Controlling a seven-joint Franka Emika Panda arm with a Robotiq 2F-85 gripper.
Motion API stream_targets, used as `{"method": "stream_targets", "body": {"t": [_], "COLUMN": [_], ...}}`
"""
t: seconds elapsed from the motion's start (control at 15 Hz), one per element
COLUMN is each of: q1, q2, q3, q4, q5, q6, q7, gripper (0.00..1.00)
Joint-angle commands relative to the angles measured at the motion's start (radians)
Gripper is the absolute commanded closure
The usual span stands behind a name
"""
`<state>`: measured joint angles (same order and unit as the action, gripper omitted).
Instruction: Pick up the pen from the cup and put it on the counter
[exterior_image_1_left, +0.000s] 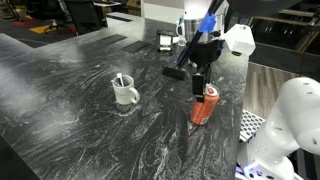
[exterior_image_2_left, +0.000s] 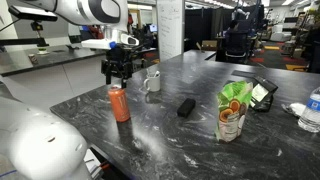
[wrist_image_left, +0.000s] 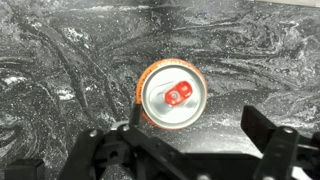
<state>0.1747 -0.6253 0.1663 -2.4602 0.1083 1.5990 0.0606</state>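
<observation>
Spread wide and empty, the gripper (wrist_image_left: 197, 128) hangs over the can (wrist_image_left: 172, 94), not the cup (exterior_image_1_left: 126, 94). Best carry it across, centre on the pen (exterior_image_1_left: 120, 79), then descend.

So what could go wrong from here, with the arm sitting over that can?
1. The open tool hangs right above the orange can, not the cup. Dropping or swinging across from here, it might knock the can over.
2. The pen leans inside the cup, so a slightly off grab could tip or drag the cup along the counter.
</observation>
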Motion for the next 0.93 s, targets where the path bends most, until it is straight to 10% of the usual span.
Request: {"method": "stream_targets", "body": {"t": [0.0, 0.47, 0.87], "q1": [-0.003, -0.003, -0.008], "q2": [0.000, 0.000, 0.134], "q3": [0.002, 0.002, 0.049], "q4": [0.002, 0.001, 0.073], "q5": [0.001, 0.001, -0.215], "q6": [-0.002, -0.002, 0.154], "q7": [-0.001, -0.001, -0.009], "gripper": [0.00, 0.00, 0.00]}}
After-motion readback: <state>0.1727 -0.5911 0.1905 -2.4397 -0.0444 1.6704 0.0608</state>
